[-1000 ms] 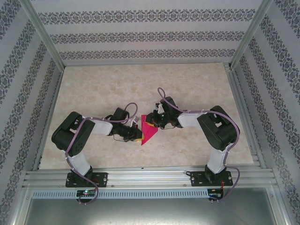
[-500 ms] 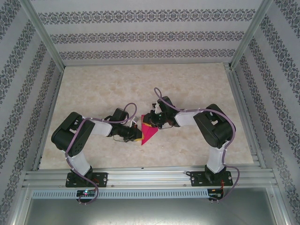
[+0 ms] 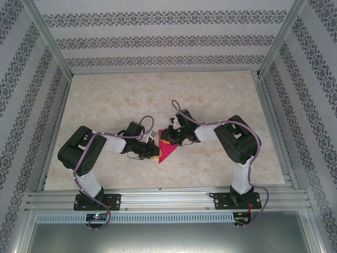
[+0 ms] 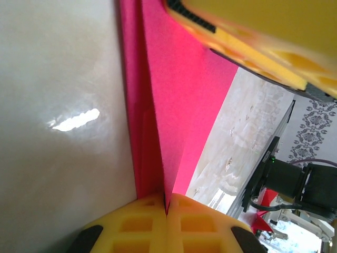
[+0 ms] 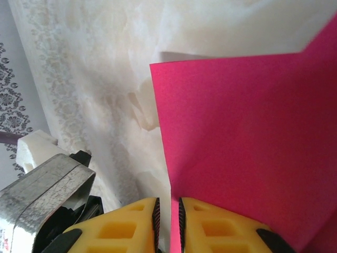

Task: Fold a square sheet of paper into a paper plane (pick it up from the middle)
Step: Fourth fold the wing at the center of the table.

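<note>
Magenta-pink folded paper sheet point(image 3: 167, 152) sat between the left gripper point(image 3: 156, 151) and the right gripper point(image 3: 166, 139), its point just ahead of both. The left wrist view showed the left fingers point(image 4: 142, 221) pressed together on its crease. The right wrist view showed the right fingers point(image 5: 210, 226) part open around a flat edge.

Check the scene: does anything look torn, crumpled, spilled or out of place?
Nothing stands out. The pink paper is folded with clean, untorn edges and is pinched by the left gripper.
</note>
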